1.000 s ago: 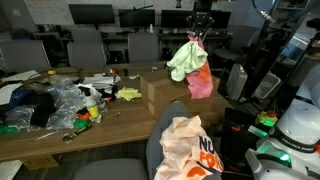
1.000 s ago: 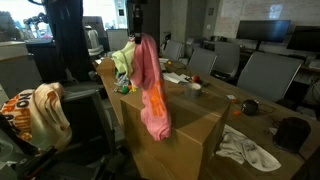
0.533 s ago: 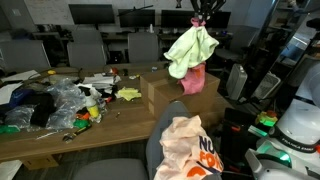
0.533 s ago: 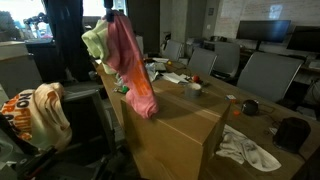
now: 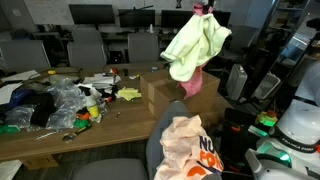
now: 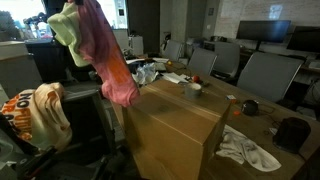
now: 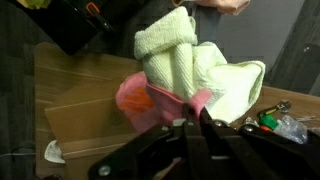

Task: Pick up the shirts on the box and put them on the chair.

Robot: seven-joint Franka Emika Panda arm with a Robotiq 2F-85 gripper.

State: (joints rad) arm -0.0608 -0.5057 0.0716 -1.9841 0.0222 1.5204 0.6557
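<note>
I have raised the pincer (image 7: 193, 122), clamped on the yellow-green shirt (image 5: 195, 45) and pink shirt (image 6: 112, 65), clear of the box (image 6: 175, 125). The cream shirt (image 5: 185, 145) already drapes the chair (image 5: 158, 135); transfer comes next.

The box (image 5: 160, 95) stands on the bench (image 5: 60, 135), beside a clutter pile (image 5: 60, 100). From the jaws, two shirts (image 5: 195, 45) hang bunched together above the box. A third shirt (image 5: 190, 150) lies draped over the chair (image 5: 160, 125), in front of the bench.
</note>
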